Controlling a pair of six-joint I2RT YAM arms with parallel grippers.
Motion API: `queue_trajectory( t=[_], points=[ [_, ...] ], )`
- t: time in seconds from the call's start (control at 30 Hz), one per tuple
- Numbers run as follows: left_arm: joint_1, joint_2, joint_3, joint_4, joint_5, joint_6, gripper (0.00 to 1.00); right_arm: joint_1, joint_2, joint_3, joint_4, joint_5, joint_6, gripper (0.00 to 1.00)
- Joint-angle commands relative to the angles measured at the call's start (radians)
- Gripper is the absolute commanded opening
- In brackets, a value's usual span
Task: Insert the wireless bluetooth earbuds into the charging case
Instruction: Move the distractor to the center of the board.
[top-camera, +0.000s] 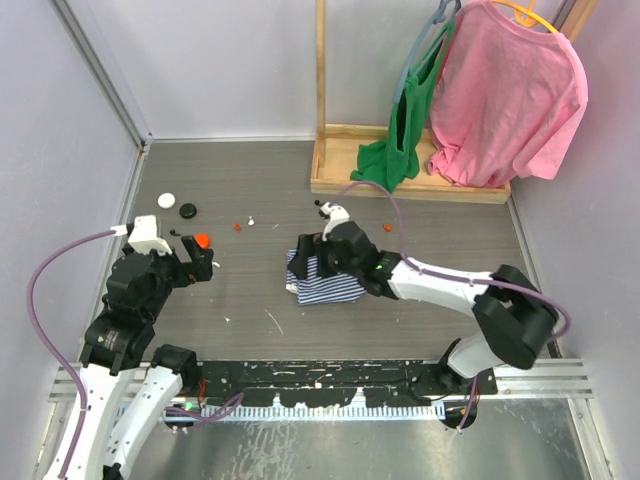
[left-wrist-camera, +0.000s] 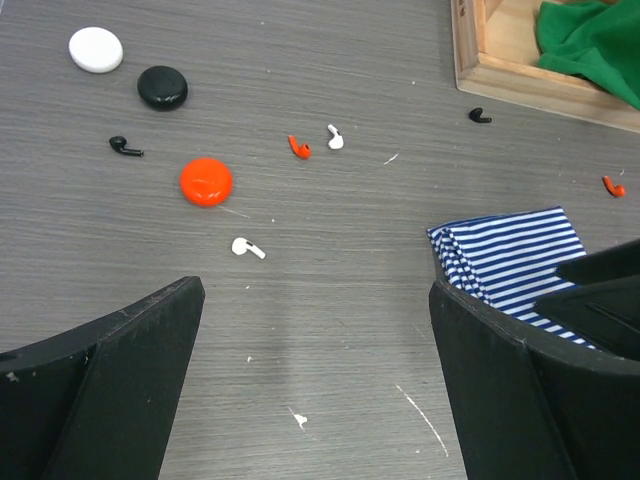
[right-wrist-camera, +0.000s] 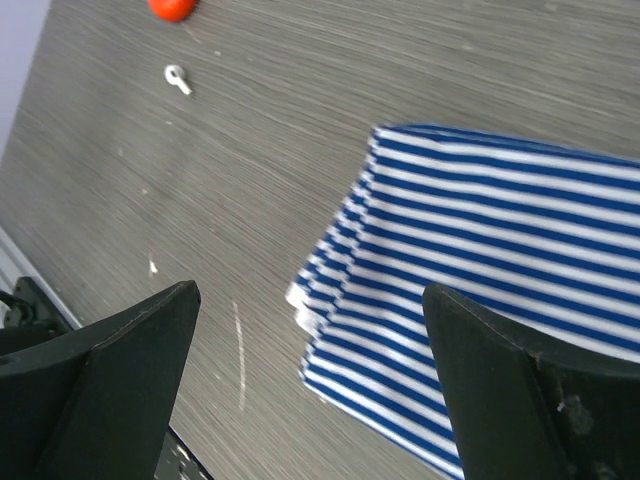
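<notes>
left gripper (left-wrist-camera: 315, 330) and right gripper (right-wrist-camera: 310, 340) spread wide, nothing gripped.
earbuds (left-wrist-camera: 299, 147) are scattered loose on the table (left-wrist-camera: 350, 60), apart from the cases (left-wrist-camera: 162, 87); a white earbud (left-wrist-camera: 247, 247) is seen near the red case (left-wrist-camera: 206, 181), ahead of the left gripper. the right gripper is held over a striped cloth (right-wrist-camera: 500, 260).

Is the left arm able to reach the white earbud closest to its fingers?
Probably yes. The white earbud lies on the bare table just ahead of the open left end effector, with nothing between them.
</notes>
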Motion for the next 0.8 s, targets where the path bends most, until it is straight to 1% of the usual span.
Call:
queue_trajectory(
  t=[0.0, 0.13, 0.3, 0.53, 0.77],
  points=[
    [-0.003, 0.006, 0.008, 0.016, 0.002, 0.017, 0.98, 0.045, 0.112, 0.120, 0.134, 0.027, 0.056, 1.00],
    [-0.004, 0.008, 0.007, 0.013, -0.001, 0.020, 0.98, 0.057, 0.220, 0.183, 0.147, 0.024, 0.106, 1.00],
    [-0.005, 0.008, 0.008, 0.007, -0.002, 0.024, 0.98, 0.061, 0.287, 0.197, 0.132, 0.060, 0.137, 1.00],
    [-0.011, 0.002, 0.006, 0.006, -0.002, 0.027, 0.98, 0.059, 0.318, 0.176, 0.075, 0.086, 0.175, 1.00],
    [-0.015, -0.006, 0.004, 0.006, -0.003, 0.029, 0.98, 0.044, 0.282, 0.121, -0.014, 0.128, 0.186, 1.00]
  ],
)
